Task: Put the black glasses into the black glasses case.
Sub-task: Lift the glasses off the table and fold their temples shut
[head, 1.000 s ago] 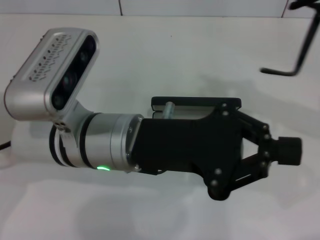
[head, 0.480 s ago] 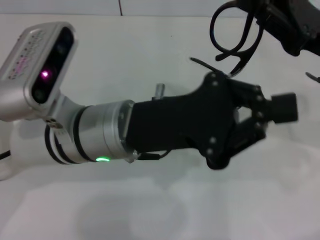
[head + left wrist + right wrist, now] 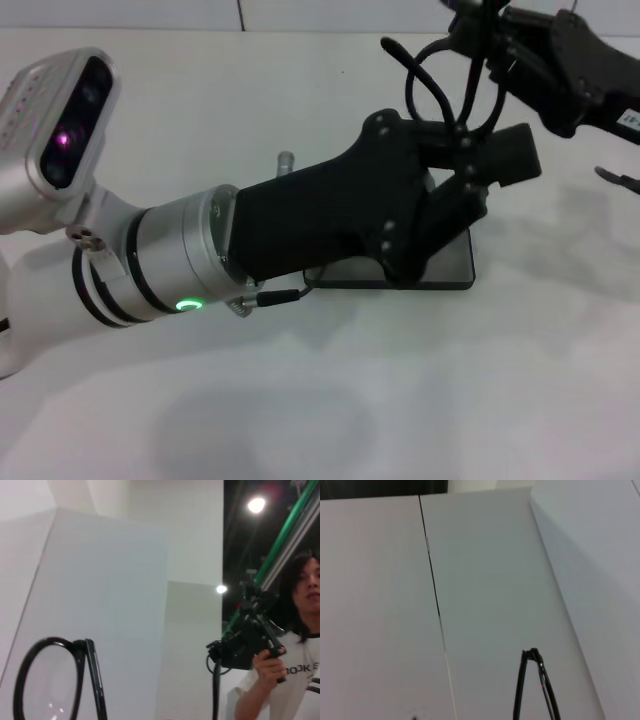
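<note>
Two grippers meet over the far right of the white table (image 3: pixel 300 420) in the head view. Left gripper (image 3: pixel 505 160) reaches in from the left on a silver-and-black arm w/ a camera block on its wrist; its black fingers (image 3: pixel 512 155) angle up and to the right, tips close together, narrow, right at the lower part of the black glasses (image 3: pixel 440 75). Can't tell if they actually pinch the frame or just touch it. Right gripper (image 3: pixel 475 30) comes in from the top right corner and sits at the upper end of the glasses; its fingers are hidden, so open or closed is unclear, though the glasses hang up off the table betw. the two tools.

Black glasses case (image 3: pixel 440 268) lies flat on the table directly under the left gripper, mostly covered by it; only a grey-looking panel w/ a dark edge shows. Glasses are above the case, not in it.

Left wrist view: one round lens rim and a folded temple of the glasses sit close up, w/ a person holding a handheld device in the bkgd. Right wrist view: thin black temple tips against a white wall.
</note>
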